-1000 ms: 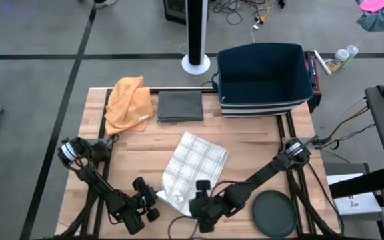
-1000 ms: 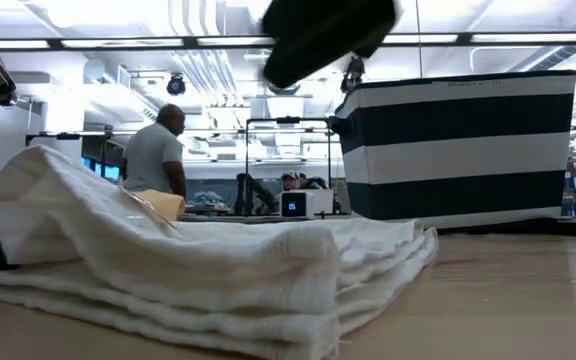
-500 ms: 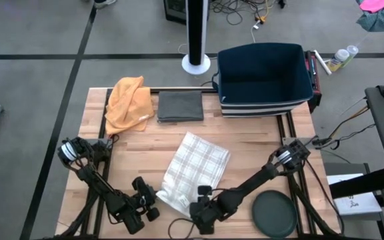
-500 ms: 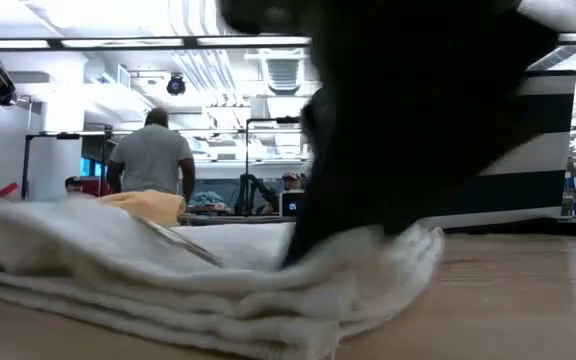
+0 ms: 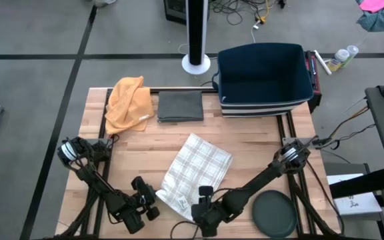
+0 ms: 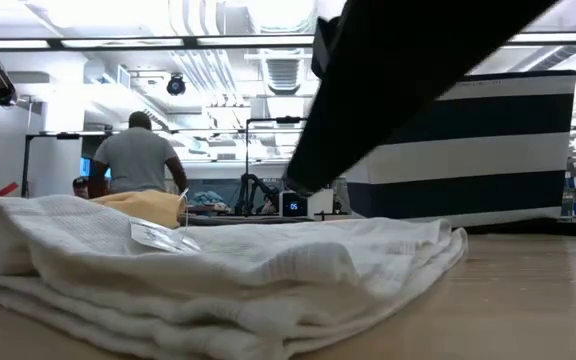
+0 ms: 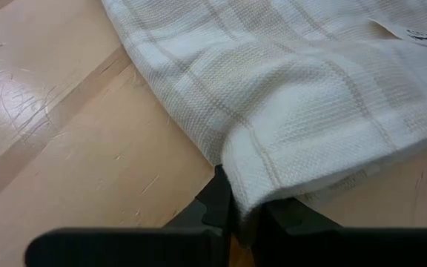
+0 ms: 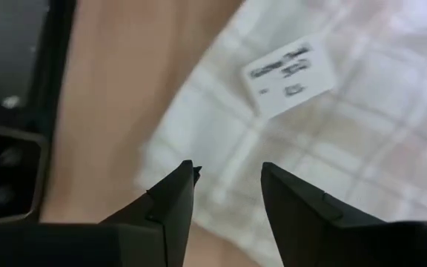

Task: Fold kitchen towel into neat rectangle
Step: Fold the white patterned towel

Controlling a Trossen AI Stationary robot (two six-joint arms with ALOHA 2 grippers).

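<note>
1. Towel, a white plaid kitchen cloth, lies folded on the wooden table, on the side of the striped bin nearest the arms; every place below is given relative to this towel.
2. Left gripper: at the towel's near left corner, its jaws pinched shut on the cloth edge, which bulges over the fingertips in the left wrist view.
3. Right gripper: over the towel's near edge, beside the white label; its fingers stand apart above the cloth and hold nothing.
4. Label: sewn to the upper layer and lying flat near the right gripper; in the low view it stands out from the fold.
5. Dark round lid: on the table to the right of the towel, past the right arm.
6. Grey folded cloth and orange cloth: beyond the towel, at the table's far edge, the orange one farther left.
7. Striped bin: beyond the towel and to its right; the interior looks dark, with no contents visible.
8. Change: compared with a second earlier, the towel's far right corner sits slightly farther right, and the right gripper lies nearer the near edge; the left gripper is unmoved.
9. Background: a person stands in the room behind the table.
</note>
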